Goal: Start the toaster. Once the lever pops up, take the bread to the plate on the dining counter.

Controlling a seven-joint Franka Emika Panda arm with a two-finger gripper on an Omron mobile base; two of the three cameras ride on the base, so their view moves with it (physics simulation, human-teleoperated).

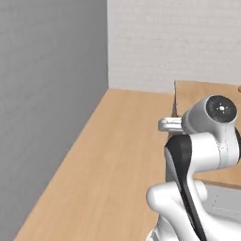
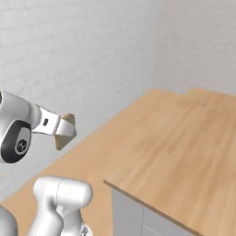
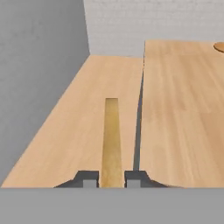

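Observation:
My gripper (image 3: 111, 177) is shut on the bread (image 3: 111, 140), a thin tan-golden slice seen edge-on and pointing away between the two dark fingertips. From the right base view the bread (image 2: 64, 130) shows as a tan wedge at the end of the hand, held in the air to the left of the dining counter (image 2: 184, 138). That light-wood slab (image 3: 183, 109) lies to the right of the bread. The orange-brown plate (image 3: 219, 46) sits far off on the slab's right side. The toaster is out of view.
A wooden floor (image 3: 78, 122) runs ahead below the gripper, left of the counter's edge. A grey wall (image 1: 47, 94) closes the left side and a white brick wall (image 1: 169, 42) the far end. The counter's pale base (image 2: 133, 216) stands at lower right.

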